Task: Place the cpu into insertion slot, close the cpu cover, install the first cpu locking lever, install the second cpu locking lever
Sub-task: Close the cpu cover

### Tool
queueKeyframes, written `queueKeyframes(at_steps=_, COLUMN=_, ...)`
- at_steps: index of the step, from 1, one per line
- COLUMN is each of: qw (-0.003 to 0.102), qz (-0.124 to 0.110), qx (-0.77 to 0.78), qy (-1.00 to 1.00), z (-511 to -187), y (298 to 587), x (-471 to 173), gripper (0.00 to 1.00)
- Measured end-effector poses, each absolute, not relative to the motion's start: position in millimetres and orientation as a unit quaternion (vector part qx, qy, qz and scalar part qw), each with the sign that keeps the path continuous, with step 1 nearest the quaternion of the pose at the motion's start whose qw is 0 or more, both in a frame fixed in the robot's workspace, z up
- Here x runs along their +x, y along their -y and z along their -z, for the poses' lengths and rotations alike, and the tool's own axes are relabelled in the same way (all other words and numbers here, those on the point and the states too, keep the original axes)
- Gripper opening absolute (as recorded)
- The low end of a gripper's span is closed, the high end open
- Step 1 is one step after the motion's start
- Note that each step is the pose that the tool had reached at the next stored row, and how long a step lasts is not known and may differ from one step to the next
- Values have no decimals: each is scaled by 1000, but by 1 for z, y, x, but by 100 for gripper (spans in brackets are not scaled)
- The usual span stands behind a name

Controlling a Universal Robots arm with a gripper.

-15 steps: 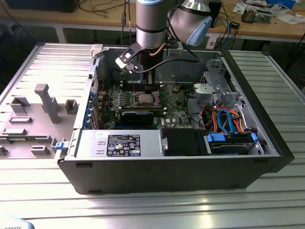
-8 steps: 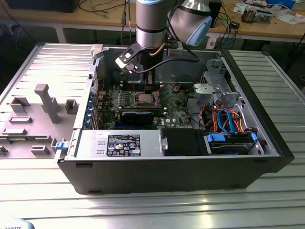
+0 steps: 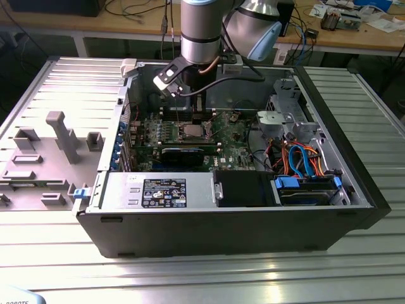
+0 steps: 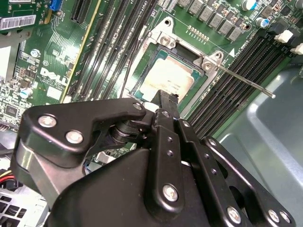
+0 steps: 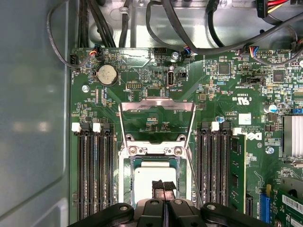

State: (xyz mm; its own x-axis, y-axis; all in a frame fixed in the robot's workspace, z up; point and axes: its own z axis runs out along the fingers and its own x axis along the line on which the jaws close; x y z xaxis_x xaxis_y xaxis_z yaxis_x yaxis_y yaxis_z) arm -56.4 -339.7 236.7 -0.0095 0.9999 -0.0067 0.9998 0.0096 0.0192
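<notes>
One arm (image 3: 201,31): comes straight down from above into the open computer case (image 3: 221,231), with its wrist over the green board (image 5: 222,90).
Gripper (image 5: 164,187): points down at the socket area, tips at the chip; whether they touch it cannot be told.
Jaws: together, the black pads (image 5: 158,185) pressed against each other with nothing between them.
Chip (image 5: 149,177): lies flat in the socket (image 5: 126,184), silver top up, partly behind the fingertips in both wrist views.
Cover (image 5: 156,106): swung open, standing up from its hinge on the side of the socket away from the gripper.
Lever rod (image 4: 246,81): sticks out free over the memory slots (image 4: 227,101).
Writing: a black sticker (image 3: 164,192) with white print on the grey box in the case; a white barcode label (image 4: 16,22); white logos printed on the board.
</notes>
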Motion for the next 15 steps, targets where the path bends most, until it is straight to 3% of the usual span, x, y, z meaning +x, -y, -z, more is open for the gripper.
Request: queueKeyframes(at_steps=15, qw=9, qz=-4, qx=704, qy=-710, z=-243, y=340, x=-56, gripper=11)
